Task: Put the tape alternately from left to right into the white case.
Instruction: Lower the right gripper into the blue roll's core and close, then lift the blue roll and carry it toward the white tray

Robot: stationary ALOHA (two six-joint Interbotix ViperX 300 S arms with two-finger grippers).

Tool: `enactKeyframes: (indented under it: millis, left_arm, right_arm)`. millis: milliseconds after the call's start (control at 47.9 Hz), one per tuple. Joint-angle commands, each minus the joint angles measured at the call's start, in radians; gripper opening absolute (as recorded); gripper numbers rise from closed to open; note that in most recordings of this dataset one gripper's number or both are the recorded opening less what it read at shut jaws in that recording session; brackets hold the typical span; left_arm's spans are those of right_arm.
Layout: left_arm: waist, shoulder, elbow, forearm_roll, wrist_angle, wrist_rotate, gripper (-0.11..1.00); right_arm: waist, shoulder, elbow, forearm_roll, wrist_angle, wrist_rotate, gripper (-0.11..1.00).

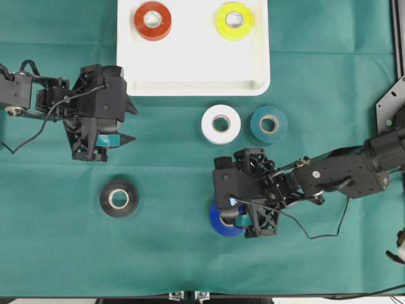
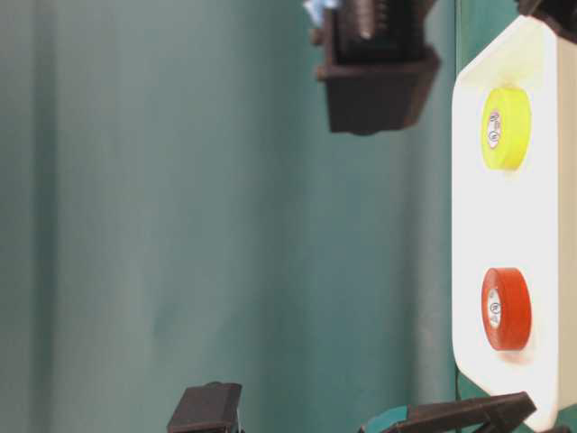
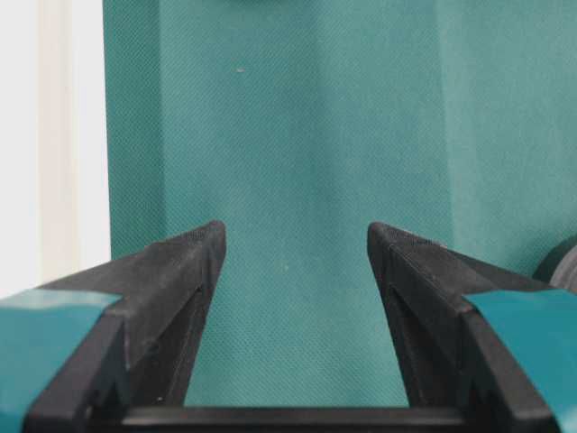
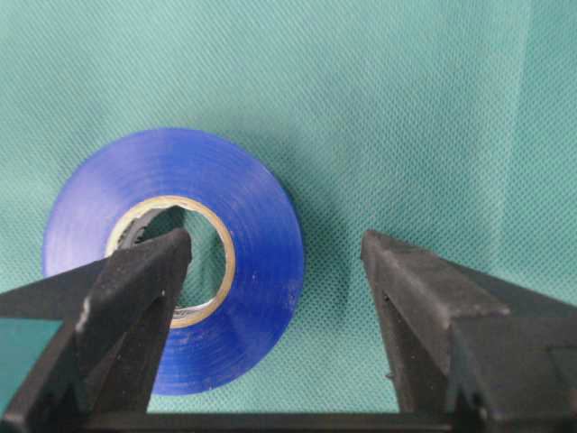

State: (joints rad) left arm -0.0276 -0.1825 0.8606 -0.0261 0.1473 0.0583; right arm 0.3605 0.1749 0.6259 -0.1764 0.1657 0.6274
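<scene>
Black right gripper fingers stand spread, empty; my flat blue vinyl tape roll lies lower-left, one fingertip seemingly over its core.

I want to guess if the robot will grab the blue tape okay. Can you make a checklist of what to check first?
1. Right gripper jaws open: ok, a wide gap shows in the wrist view.
2. Jaws straddling the blue tape: not ok yet; one finger sits over the roll's hole and the other is out over bare cloth, past the rim.
3. Blue tape lying flat on the green cloth: ok.
4. Room in the white case: ok, only the red tape and yellow tape are inside.
5. Left gripper out of the way: ok, open and empty, far from the blue roll.
6. Jaws low enough to close: cannot tell.
</scene>
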Motion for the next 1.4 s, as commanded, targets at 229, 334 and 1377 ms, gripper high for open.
enactKeyframes:
  millis: [229,334,1377]
  left_arm:
    - [-0.002,-0.012,-0.021,-0.002,-0.008,-0.002,0.98]
    - [-0.002,-0.012,-0.02,-0.002,-0.008,-0.002,0.98]
    - [-0.003,-0.012,-0.021,-0.003,-0.003,-0.002,0.98]
  right_arm:
    - [0.003,-0.005,-0.017,-0.003,-0.003,0.009,0.78]
    - [0.003,-0.005,-0.018,-0.003,-0.003,0.009,0.74]
    - [-0.075,-0.281,-0.023,-0.229,0.16,-0.002,0.3]
